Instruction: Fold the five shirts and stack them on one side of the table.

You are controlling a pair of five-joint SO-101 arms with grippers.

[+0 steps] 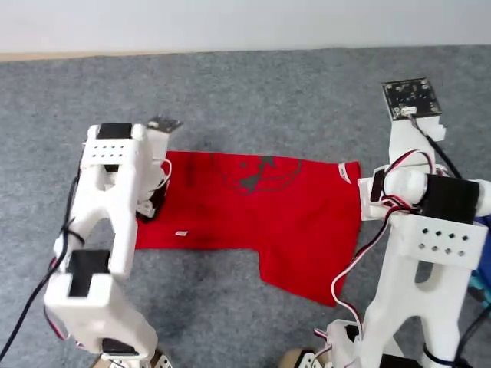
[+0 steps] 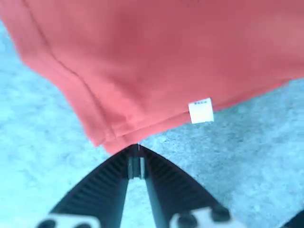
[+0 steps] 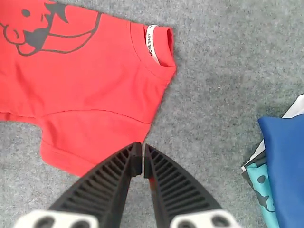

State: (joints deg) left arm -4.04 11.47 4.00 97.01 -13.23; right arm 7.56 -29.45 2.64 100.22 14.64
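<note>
A red shirt (image 1: 253,207) with a dark print lies folded in half lengthwise on the grey table, collar toward the right. My left gripper (image 1: 151,207) is at its left edge. In the left wrist view its fingers (image 2: 137,159) are shut right at the hem corner of the shirt (image 2: 166,57), near a white tag (image 2: 200,111). My right gripper (image 1: 367,195) is at the shirt's right edge. In the right wrist view it (image 3: 142,159) is shut at the sleeve corner of the shirt (image 3: 85,85), and a sliver of red shows between the fingers.
Blue and teal folded cloth (image 3: 282,166) lies on the table to the right of the red shirt, seen also at the table's right edge (image 1: 483,257). Bare grey carpet surrounds the shirt at the back and front.
</note>
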